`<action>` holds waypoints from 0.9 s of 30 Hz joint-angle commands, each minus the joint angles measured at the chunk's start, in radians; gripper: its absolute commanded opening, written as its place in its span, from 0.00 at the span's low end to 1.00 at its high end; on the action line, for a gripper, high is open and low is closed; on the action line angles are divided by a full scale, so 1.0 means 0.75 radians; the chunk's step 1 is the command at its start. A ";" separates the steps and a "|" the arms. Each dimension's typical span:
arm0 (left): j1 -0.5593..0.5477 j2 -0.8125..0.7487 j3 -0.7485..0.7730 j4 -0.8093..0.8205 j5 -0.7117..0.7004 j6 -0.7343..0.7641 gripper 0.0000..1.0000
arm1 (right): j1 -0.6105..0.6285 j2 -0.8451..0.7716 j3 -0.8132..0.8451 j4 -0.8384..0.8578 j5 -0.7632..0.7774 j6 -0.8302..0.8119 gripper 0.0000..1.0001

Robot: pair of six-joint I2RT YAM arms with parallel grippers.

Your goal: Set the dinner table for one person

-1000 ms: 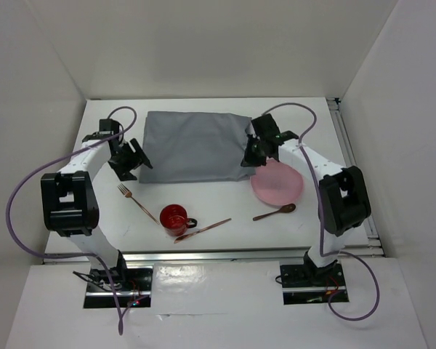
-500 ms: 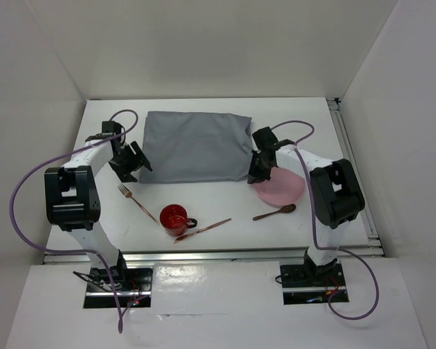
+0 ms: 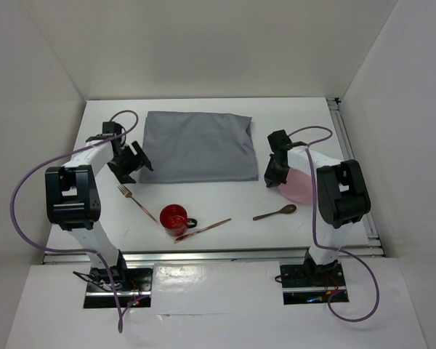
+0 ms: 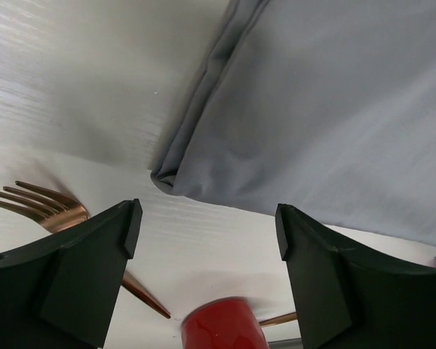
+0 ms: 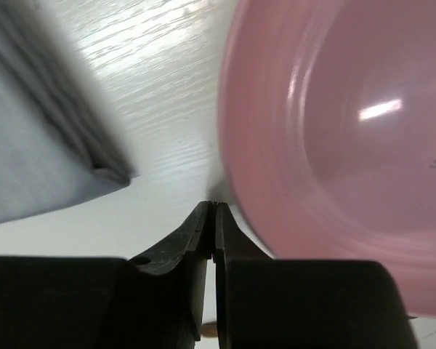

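The white dinner table point(image 3: 232, 200) carries a grey placemat point(image 3: 196, 145) at the back centre. A pink plate point(image 3: 303, 185) lies right of the mat. My right gripper point(image 3: 272, 177) is shut, and its tips point(image 5: 212, 207) sit at the plate's left rim point(image 5: 349, 145), between plate and mat corner point(image 5: 29, 160). I cannot tell whether they touch the rim. My left gripper point(image 3: 131, 163) is open and empty, low over the table by the mat's near-left corner point(image 4: 163, 178). A copper fork point(image 3: 134, 200), a red mug point(image 3: 174, 218), a copper knife point(image 3: 203, 230) and a spoon point(image 3: 276, 212) lie in front.
In the left wrist view the fork tines point(image 4: 43, 207) show at the left and the mug point(image 4: 221, 323) shows below, between my fingers. White walls enclose the table on three sides. A metal rail point(image 3: 349, 145) runs along the right edge.
My right gripper has moved right and toward the near edge, off the placemat's right edge, and the plate has shifted right with it. The mat's right edge is still creased. The left arm has barely moved.
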 commanded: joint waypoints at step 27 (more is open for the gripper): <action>-0.002 0.208 0.200 -0.028 -0.010 -0.026 0.00 | 0.046 0.184 0.217 0.229 -0.172 0.364 0.33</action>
